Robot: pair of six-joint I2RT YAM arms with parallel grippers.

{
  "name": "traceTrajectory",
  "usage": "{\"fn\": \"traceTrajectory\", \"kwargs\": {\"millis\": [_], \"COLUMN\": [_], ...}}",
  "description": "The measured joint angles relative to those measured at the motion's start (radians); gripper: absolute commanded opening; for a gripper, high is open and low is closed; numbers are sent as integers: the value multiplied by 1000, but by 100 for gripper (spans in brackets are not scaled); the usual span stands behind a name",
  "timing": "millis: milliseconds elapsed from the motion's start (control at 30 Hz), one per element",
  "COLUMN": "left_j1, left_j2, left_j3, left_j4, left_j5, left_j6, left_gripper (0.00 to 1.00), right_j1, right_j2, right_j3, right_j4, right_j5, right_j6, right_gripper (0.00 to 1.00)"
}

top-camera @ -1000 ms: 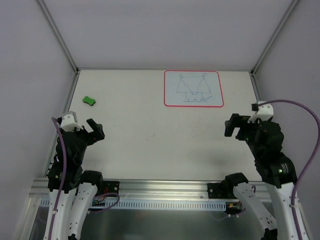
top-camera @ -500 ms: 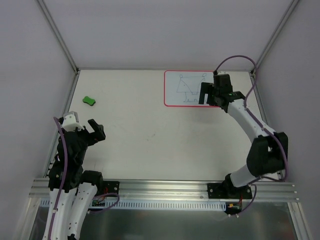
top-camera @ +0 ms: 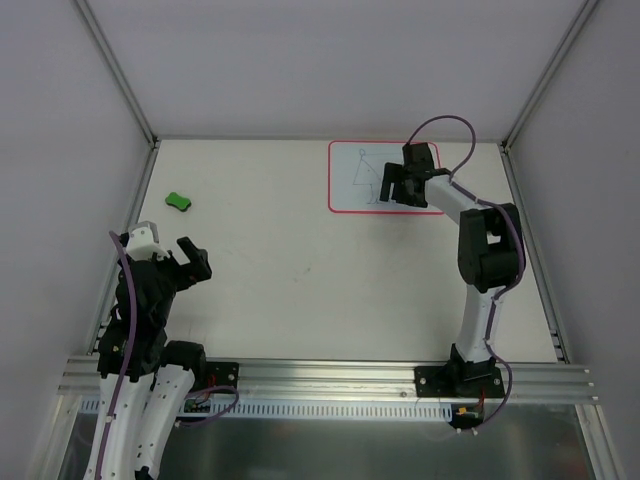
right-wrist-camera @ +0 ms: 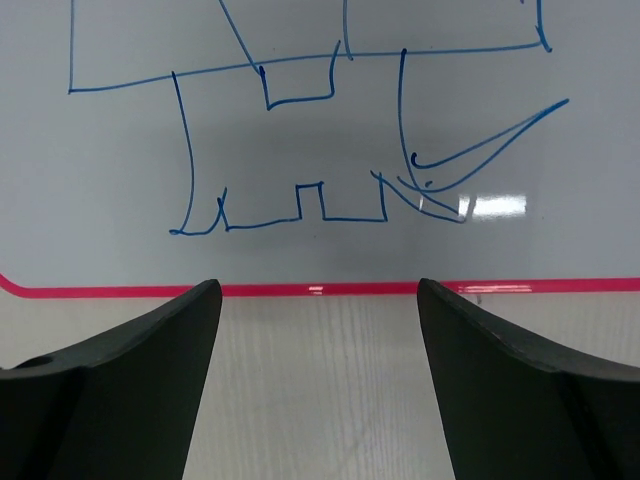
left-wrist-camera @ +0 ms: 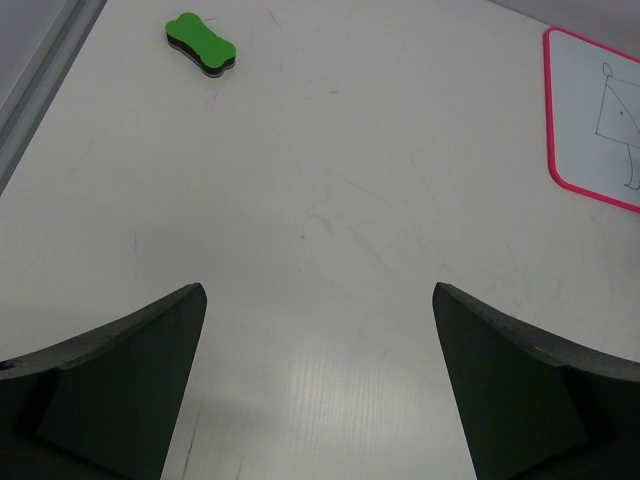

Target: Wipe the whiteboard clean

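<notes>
Right fingers (top-camera: 386,186) — now at whiteboard (top-camera: 352,180)

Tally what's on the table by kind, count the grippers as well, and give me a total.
whiteboard: 1
green eraser: 1
Grippers: 2, the left gripper and the right gripper, both open and holding nothing
Total: 4

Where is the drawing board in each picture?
Top external: the whiteboard lies at the far edge of the table, just right of centre, partly under the right arm.
Left wrist: upper right corner, cut off by the edge.
Right wrist: it fills the upper half.
Shared landmark: its red border, in all three.
</notes>
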Motion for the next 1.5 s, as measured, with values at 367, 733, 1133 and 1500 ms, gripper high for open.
{"fn": "traceTrajectory", "kwargs": {"millis": [367,733,1133,1500], "left_j1": [0,0,-5,-6], "left_j2": [1,0,-11,-22], "left_j3": [0,0,0,0], "left_j4": [0,0,0,0], "left_j5": [0,0,0,1], "left_j6": [0,0,0,0], "left_gripper": [99,99,99,99], "right_j1": [-10,-2,193,589], "right_j2": [80,-11,-214,-307], "right_j3": [34,-129,-398,-483], "right_j4": [17,115,127,27], "right_j5": [-64,-100,-105,-154], "right_j6": [70,149,206,279], "right_gripper": [75,63,61,61]}}
